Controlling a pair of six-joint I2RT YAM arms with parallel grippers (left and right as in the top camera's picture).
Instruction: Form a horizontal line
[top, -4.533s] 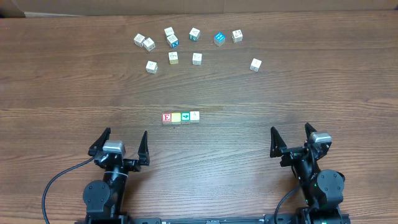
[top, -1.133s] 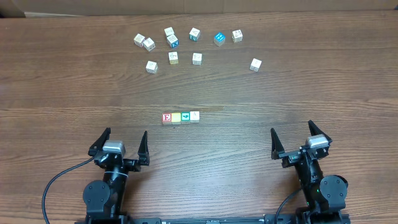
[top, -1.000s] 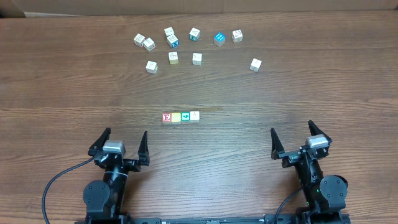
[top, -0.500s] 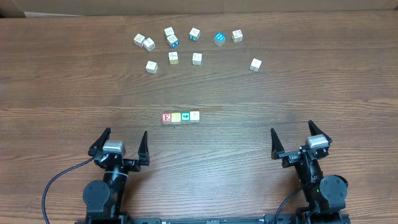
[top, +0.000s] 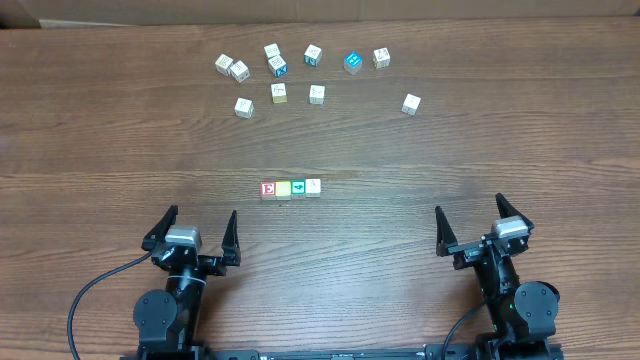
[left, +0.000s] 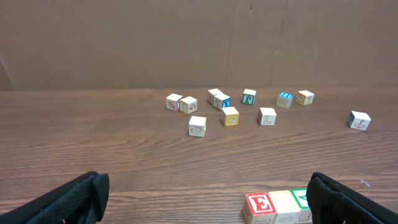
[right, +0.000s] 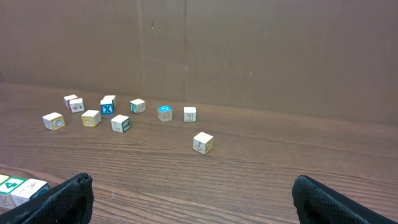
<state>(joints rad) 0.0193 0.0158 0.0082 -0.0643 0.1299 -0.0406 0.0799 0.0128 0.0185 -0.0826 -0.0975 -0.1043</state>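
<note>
**Overhead and wrist views.** The horizontal line (top: 291, 188) lies near the centre of the table (top: 120, 150). Its four cubes touch side to side: red cube (top: 267, 189), pale yellow, teal-green and white, from left to right. The red cube bears a white "E", legible in the left wrist view; the teal-green cube bears a "4", legible in the right wrist view. The left gripper (top: 201, 214) and right gripper (top: 469, 207) sit near the table's near edge, well apart from the row, each with jaws spread wide and holding nothing. Loose cubes (top: 316, 94), mostly white and one blue-topped, are scattered toward the far edge. The table is brown wood-grain board, and a plain cardboard wall (left: 186, 43) stands behind it. A black cable (top: 90, 295) curves away from the left arm's base.
</note>
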